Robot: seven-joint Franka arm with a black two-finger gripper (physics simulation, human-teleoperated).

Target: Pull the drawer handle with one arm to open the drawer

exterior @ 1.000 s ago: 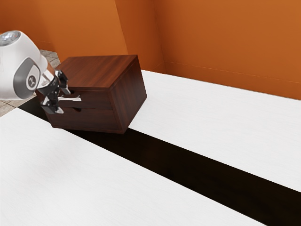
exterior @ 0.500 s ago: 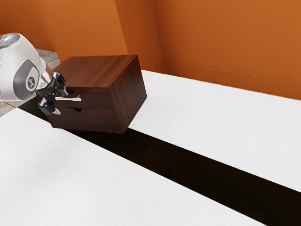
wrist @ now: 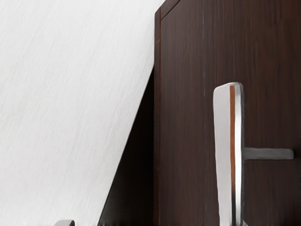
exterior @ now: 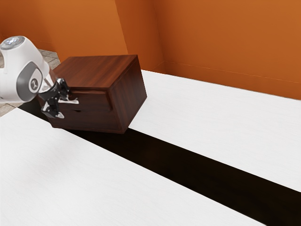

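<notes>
Dark wood cabinet (exterior: 124, 89) on white table (exterior: 211, 117); black gripper (exterior: 57, 100) clamped around silver handle (exterior: 71, 100) (wrist: 229, 155), upper drawer (exterior: 91, 100) sticking slightly out.

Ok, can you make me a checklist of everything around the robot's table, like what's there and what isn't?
Surface: white table with a black strip running across it.
Job's things: dark wooden cabinet at the strip's far end; its upper drawer looks pulled out a little; silver handle on the drawer's front.
Clutter: nothing seen.
Gripper: black gripper right at the handle, on the white arm that comes in from the exterior view's left.
Cables: nothing seen.
Surroundings: orange walls; a patch of tiled floor behind the arm.
</notes>
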